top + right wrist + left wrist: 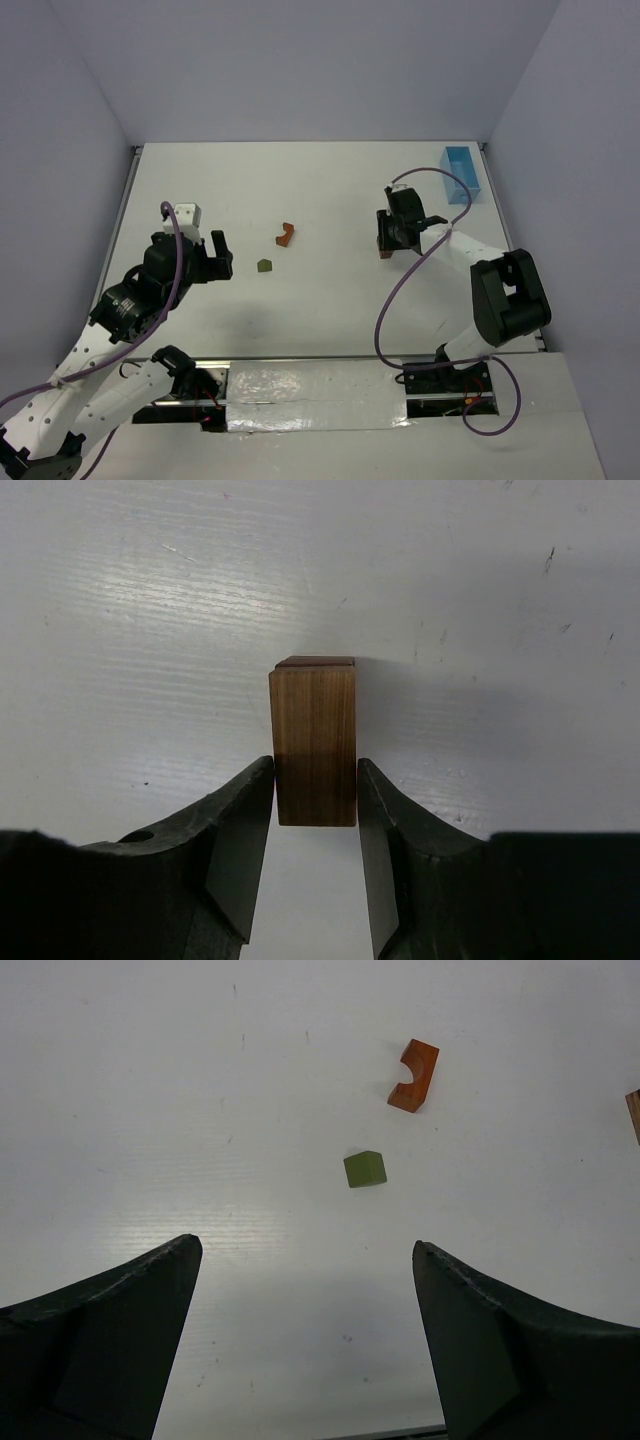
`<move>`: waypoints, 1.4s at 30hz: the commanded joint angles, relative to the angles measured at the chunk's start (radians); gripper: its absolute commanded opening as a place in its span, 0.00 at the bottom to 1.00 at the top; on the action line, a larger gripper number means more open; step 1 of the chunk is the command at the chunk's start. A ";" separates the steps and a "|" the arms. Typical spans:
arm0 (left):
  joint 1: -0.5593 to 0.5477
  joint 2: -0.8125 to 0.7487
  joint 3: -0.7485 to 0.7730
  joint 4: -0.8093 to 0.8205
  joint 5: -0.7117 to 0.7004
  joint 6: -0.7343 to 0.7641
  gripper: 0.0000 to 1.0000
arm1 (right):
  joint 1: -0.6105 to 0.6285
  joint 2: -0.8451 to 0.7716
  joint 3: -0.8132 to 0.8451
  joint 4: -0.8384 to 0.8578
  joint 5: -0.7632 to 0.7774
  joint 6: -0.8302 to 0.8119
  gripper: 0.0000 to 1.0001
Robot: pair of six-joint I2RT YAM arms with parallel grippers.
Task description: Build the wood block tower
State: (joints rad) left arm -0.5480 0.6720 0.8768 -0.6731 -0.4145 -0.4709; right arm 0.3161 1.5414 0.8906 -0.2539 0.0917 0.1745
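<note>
My right gripper (pixel 386 240) (pixel 315 765) is shut on a brown wood block (pixel 314 742), its fingers pressing both long sides. The block also shows under the gripper in the top view (pixel 382 245). A thin reddish-brown edge shows at its far end. I cannot tell if it touches the table. A reddish-orange arch block (pixel 287 235) (pixel 414 1076) and an olive green block (pixel 264 266) (pixel 365 1169) lie apart at mid-table. My left gripper (pixel 222 256) (pixel 305 1250) is open and empty, just left of the green block. No stacked tower shows.
A light blue rectangular box (pixel 461 174) stands at the back right corner. White walls enclose the table (pixel 320 190) on three sides. A brown block edge (pixel 634 1112) shows at the right border of the left wrist view.
</note>
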 commanded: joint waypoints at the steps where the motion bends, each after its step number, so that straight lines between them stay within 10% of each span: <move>1: -0.007 0.000 -0.004 0.027 -0.010 0.009 0.99 | -0.006 -0.023 -0.009 0.028 0.000 0.000 0.48; 42: -0.017 0.011 -0.004 0.032 0.002 0.017 1.00 | -0.002 0.003 0.021 0.010 0.016 -0.003 0.45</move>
State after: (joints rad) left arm -0.5591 0.6819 0.8768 -0.6727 -0.4137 -0.4709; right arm 0.3161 1.5497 0.8898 -0.2546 0.1013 0.1738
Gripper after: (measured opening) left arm 0.995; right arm 0.452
